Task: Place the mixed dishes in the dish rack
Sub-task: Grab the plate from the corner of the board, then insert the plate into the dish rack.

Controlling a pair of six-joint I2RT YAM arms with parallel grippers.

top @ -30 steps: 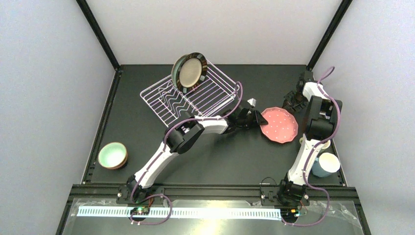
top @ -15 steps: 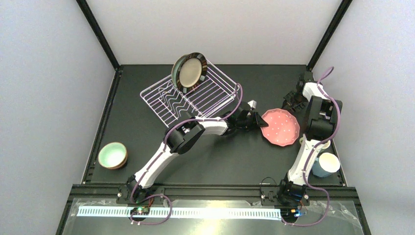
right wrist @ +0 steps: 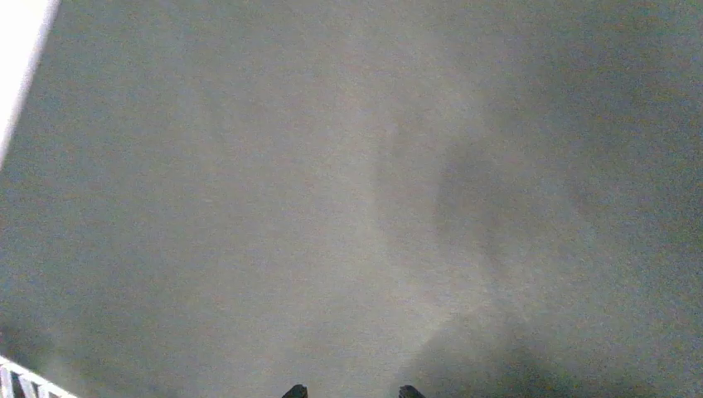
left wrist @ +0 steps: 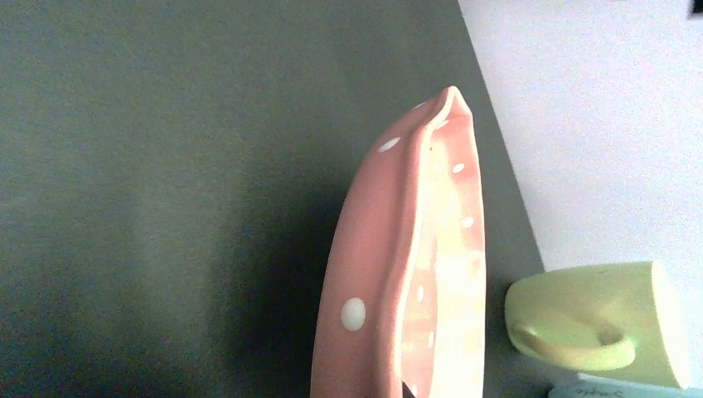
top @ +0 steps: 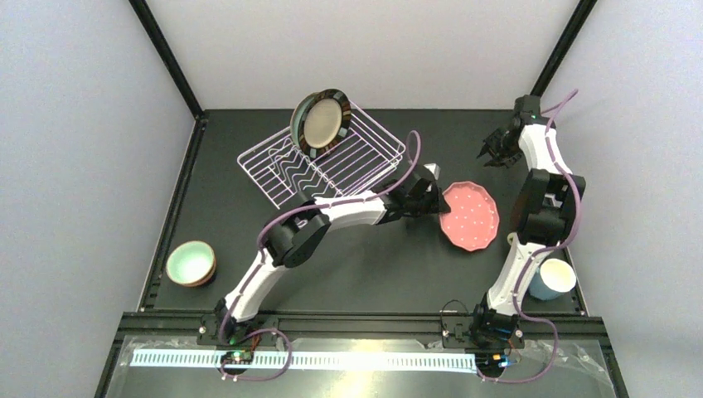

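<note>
The pink speckled plate [top: 474, 220] lies right of centre, its left rim raised off the table. My left gripper [top: 437, 200] is shut on that rim. The left wrist view shows the plate [left wrist: 390, 274] edge-on and close, with the fingers hidden. My right gripper [top: 497, 152] hangs open and empty over the far right of the table; its two fingertips [right wrist: 349, 391] stand apart over bare table. The dish rack [top: 365, 170] stands at the back centre. The dark-rimmed cream plate [top: 322, 122] stands upright in it.
Stacked small bowls [top: 191, 263] sit near the table's left edge. A light blue mug [top: 551, 279] stands at the near right, by the right arm's base. A pale green mug [left wrist: 597, 323] lies just past the pink plate. A rack corner [right wrist: 15, 383] shows in the right wrist view.
My left gripper has shut on the pink plate's left rim, and the plate has tipped and shifted slightly. My right gripper has moved away from the plate toward the far right corner.
</note>
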